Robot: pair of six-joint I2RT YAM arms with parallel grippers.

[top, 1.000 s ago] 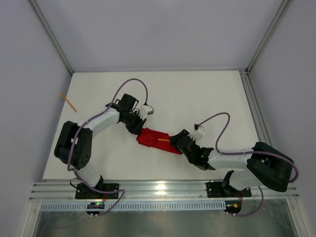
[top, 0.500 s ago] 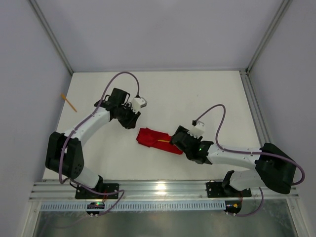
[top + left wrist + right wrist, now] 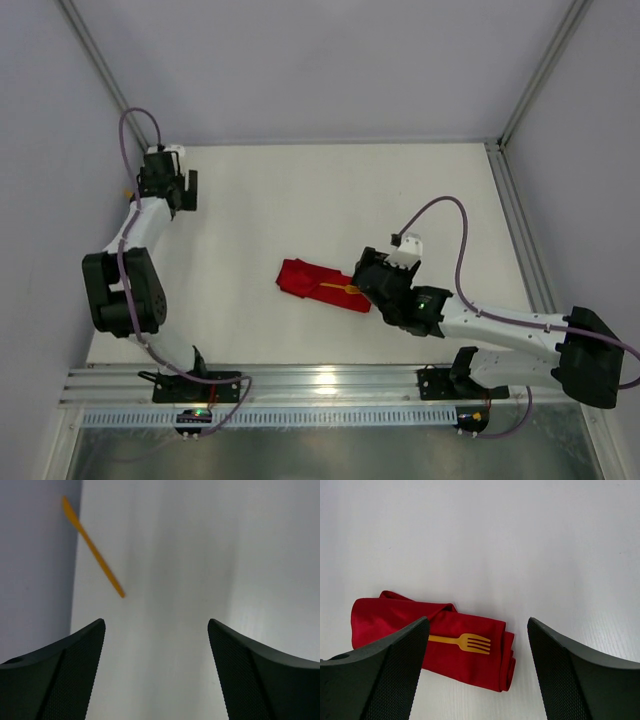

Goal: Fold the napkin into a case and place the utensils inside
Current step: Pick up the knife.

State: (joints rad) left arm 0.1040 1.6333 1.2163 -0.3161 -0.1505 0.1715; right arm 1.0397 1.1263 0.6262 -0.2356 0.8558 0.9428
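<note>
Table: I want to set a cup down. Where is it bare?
Bare: the far right beyond the napkin, and the stretch between napkin and left tool. Crowded: around the right tool at the napkin, and far left by the utensil.

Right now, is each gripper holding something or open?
Left gripper: open, empty; slim orange plastic utensil lies ahead.
Right gripper: open, empty, by the folded red cloth napkin with an orange plastic fork.

The white table (image 3: 350,200) under my arms carries two things, well apart. The red napkin (image 3: 395,617) lies near the middle, folded into a long, slightly rumpled bundle. A slim orange utensil (image 3: 92,547) lies slantwise at the far left edge, one end right up against the wall, too blurred for me to tell its shape.
</note>
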